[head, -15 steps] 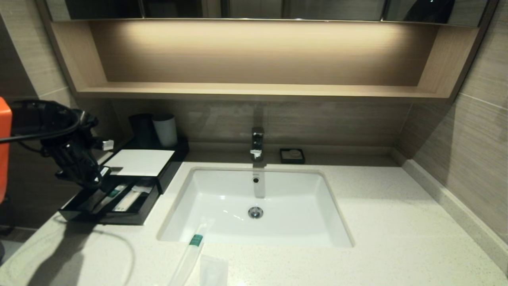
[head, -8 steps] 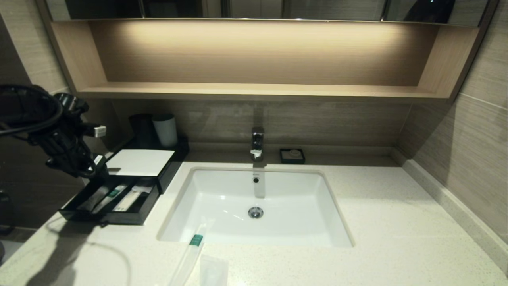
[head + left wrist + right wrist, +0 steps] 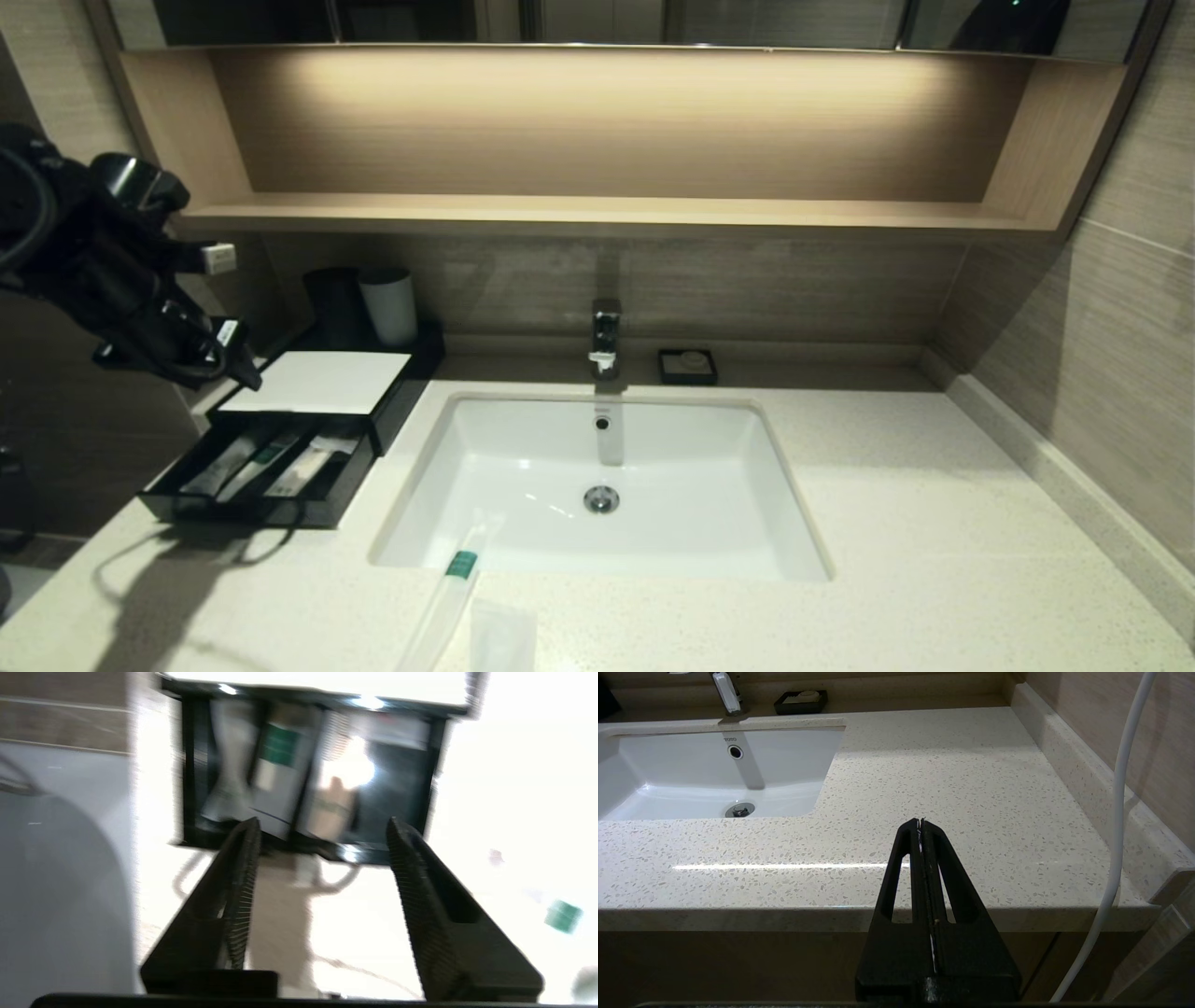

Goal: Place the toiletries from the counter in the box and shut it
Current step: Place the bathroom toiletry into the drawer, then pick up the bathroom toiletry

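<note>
The black box [image 3: 322,381] with a white top panel stands at the counter's [image 3: 934,560] back left. Its front drawer [image 3: 261,471] is pulled out and holds several slim sachets, one green-tipped [image 3: 269,455]. A long clear sachet with a green tip [image 3: 446,597] and a small clear packet [image 3: 499,639] lie on the counter's front edge before the basin. My left gripper [image 3: 233,369] is open and empty, raised above the box's left side; in the left wrist view [image 3: 323,823] it looks down on the drawer [image 3: 308,770]. My right gripper [image 3: 921,823] is shut and empty at the counter's front right edge.
A white sunken basin [image 3: 523,457] with a tap [image 3: 605,336] fills the middle. A black cup [image 3: 334,303] and a white cup [image 3: 389,306] stand behind the box. A small black dish [image 3: 687,366] sits by the tap. The wooden shelf [image 3: 607,213] hangs above.
My left gripper has risen from just over the open drawer and drawn back to the left. The sachets in the drawer now show in full. The right arm has not moved.
</note>
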{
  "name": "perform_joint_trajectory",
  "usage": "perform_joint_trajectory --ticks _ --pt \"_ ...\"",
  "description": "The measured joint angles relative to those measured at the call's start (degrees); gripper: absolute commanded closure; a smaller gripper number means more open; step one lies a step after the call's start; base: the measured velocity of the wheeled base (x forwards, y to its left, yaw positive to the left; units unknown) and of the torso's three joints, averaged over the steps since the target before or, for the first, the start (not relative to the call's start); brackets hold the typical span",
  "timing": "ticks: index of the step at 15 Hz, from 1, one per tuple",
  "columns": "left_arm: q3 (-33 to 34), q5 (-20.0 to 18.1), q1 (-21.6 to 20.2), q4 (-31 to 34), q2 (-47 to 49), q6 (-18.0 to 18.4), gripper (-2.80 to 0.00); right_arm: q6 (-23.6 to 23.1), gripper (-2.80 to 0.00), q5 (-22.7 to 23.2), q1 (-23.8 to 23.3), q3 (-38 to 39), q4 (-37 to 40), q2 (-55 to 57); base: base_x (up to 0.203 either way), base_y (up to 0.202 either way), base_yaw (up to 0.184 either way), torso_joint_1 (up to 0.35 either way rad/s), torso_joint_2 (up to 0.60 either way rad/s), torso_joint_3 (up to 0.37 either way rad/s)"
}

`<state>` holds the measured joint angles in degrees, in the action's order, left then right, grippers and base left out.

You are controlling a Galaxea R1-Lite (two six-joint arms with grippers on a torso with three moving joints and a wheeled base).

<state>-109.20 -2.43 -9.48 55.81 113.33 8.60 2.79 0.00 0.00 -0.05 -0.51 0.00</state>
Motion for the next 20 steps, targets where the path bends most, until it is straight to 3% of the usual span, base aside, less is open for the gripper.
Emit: perform_joint_trajectory --ticks 4,7,10,14,20 --pt "2.2 -9.9 3.5 9.0 -6.8 -0.9 0.0 0.0 0.0 0.0 0.0 0.0 0.0 0.0 0.0 0.0 0.0 0.0 0.0 0.0" --pt "10.1 -13.6 6.1 10.3 -12.7 0.1 0.0 0.0 0.0 0.0 0.0 0.0 0.0 0.0 0.0 0.0 0.0 0.0 0.0 0.0" --pt "22.6 -14.2 11.0 8.7 -19.4 0.7 0.0 0.0 0.0 0.0 0.0 0.0 0.0 0.0 0.0 0.0 0.0 0.0 0.0 0.0" --pt "40.4 -14.5 16.5 0.5 -28.1 0.7 0.0 0.0 0.0 0.0 0.0 0.0 0.0 0.0 0.0 0.0 0.0 0.0 0.0 0.0" --pt "54.1 -14.1 19.8 -2.4 -38.6 1.9 0.0 0.0 0.0 0.0 0.0 0.0 0.0 0.0 0.0 0.0 0.0 0.0 0.0 0.0"
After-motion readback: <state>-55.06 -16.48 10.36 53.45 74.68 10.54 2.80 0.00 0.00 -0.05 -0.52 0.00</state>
